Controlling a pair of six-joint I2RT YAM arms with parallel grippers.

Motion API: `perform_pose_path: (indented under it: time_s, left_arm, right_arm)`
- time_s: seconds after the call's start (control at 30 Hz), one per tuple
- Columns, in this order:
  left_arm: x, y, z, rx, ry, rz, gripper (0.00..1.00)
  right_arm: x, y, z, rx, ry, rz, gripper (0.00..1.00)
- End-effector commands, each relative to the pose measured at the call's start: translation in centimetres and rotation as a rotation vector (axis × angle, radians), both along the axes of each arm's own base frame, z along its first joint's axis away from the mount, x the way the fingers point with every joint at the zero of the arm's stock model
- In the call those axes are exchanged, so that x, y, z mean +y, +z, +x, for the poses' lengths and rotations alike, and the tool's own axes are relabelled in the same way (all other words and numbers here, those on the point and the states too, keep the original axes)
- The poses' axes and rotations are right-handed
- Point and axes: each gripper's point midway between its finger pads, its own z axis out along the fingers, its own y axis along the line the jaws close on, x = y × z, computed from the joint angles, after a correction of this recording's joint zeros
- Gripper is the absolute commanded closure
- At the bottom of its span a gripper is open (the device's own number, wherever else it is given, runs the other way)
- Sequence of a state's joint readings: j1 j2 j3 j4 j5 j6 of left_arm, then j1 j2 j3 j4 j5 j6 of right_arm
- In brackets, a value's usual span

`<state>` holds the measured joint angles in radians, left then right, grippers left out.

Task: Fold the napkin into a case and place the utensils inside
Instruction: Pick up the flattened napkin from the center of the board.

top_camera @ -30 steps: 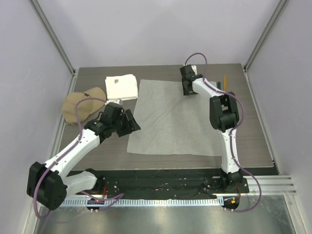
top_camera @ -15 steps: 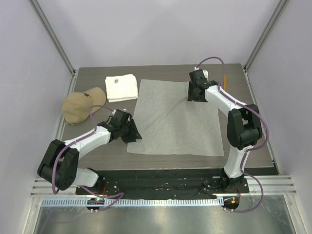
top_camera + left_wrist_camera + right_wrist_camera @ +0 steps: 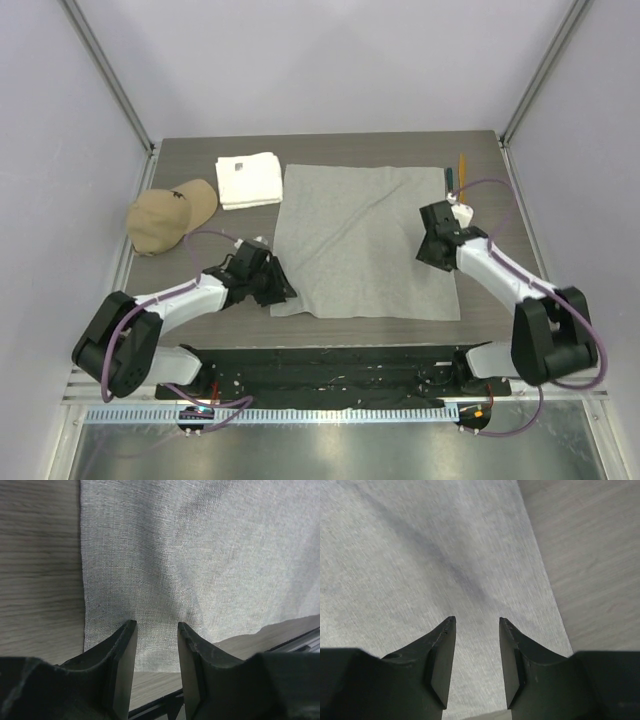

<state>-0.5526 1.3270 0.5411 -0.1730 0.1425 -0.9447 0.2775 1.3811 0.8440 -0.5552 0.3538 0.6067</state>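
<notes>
I see the table (image 3: 350, 145) with the napkin (image 3: 360, 240) spread flat across its middle. It is one open sheet with no fold in it, and its far edge lies close to the back of the table. Left of it lies the cap (image 3: 170, 215), and just beyond the cap, beside the napkin's far-left corner, sits the towel (image 3: 248, 180).

My left gripper (image 3: 280, 285) is down at the napkin's near-left corner. In the left wrist view the left gripper (image 3: 156, 625) has its jaws partly open. The tips rest on the cloth (image 3: 200, 555) just inside its near edge, with the weave showing in the gap, and nothing is pinched.

My right gripper (image 3: 432, 250) is over the napkin's right side, toward the near corner. From its wrist camera the right gripper (image 3: 476, 622) is also about half open, above the cloth (image 3: 420, 555) close to the right edge, and it holds nothing.

Past the far-right corner, on bare table, I can make out an orange stick (image 3: 461, 164) and a teal piece (image 3: 450, 178) lying side by side.
</notes>
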Motion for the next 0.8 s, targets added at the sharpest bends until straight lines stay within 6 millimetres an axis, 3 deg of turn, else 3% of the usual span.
perform_pose_path:
  time_s: [0.0,0.03,0.17,0.37,0.5,0.57,0.67,0.77]
  left_arm:
    - [-0.3,-0.9,-2.4,0.034,-0.037,0.015,0.58]
    - [0.2,-1.1,-2.6,0.032,-0.026,0.026,0.58]
    - [1.0,-0.5,-2.8,-0.009,-0.014,0.039,0.56]
    - [1.5,0.2,-2.7,-0.038,-0.024,0.058,0.52]
    - [1.6,0.9,-2.4,-0.051,-0.025,0.07,0.5]
    - [1.8,1.1,-2.6,-0.048,-0.032,0.078,0.5]
    - [1.7,2.3,-2.5,-0.064,-0.044,0.073,0.5]
    - [1.4,4.3,-1.9,-0.1,-0.053,0.063,0.47]
  right_arm:
    - [-1.3,-0.3,-2.3,-0.078,-0.145,0.064,0.6]
    - [-2.0,-0.7,-3.5,-0.084,-0.167,0.058,0.62]
    - [-3.7,-1.6,-4.9,-0.1,-0.235,0.054,0.66]
    - [-4.0,-3.8,-6.7,-0.054,-0.324,0.102,0.7]
    - [-5.8,-4.6,-9.3,0.007,-0.463,0.047,0.72]
    - [-6.4,-4.6,-10.8,0.03,-0.519,0.03,0.72]
    - [-6.2,-4.3,-11.1,0.011,-0.528,0.056,0.7]
    - [-7.6,-2.0,-11.4,-0.042,-0.576,0.005,0.7]
